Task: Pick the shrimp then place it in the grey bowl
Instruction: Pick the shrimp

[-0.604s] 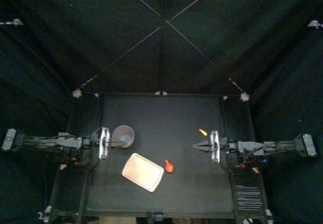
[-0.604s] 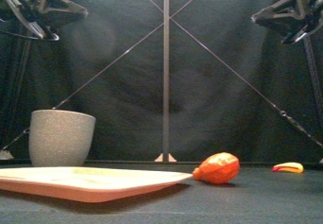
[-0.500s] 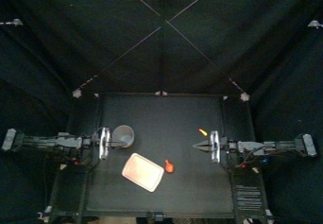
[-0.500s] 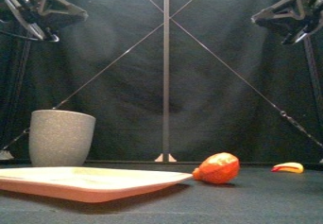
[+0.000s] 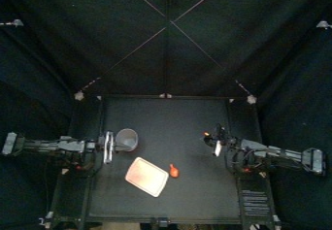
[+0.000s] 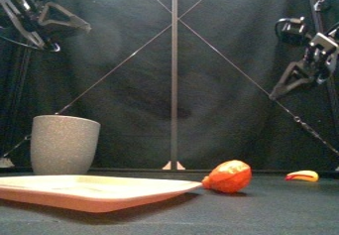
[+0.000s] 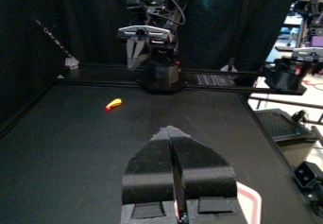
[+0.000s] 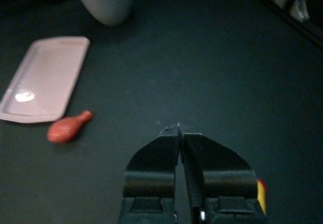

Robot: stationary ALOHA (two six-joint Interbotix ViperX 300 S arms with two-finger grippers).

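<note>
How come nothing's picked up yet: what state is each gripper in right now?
Left gripper: shut, holding nothing.
Right gripper: shut, holding nothing.

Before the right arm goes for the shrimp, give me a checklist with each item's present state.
1. Shrimp lying free at the right: ok.
2. Right gripper open for the grasp: not ok, jaws shut.
3. Bowl upright: ok.
4. Left gripper clear of shrimp: ok, at the table's left side, shut.
5. Orange toy off the path to the shrimp: ok.
</note>
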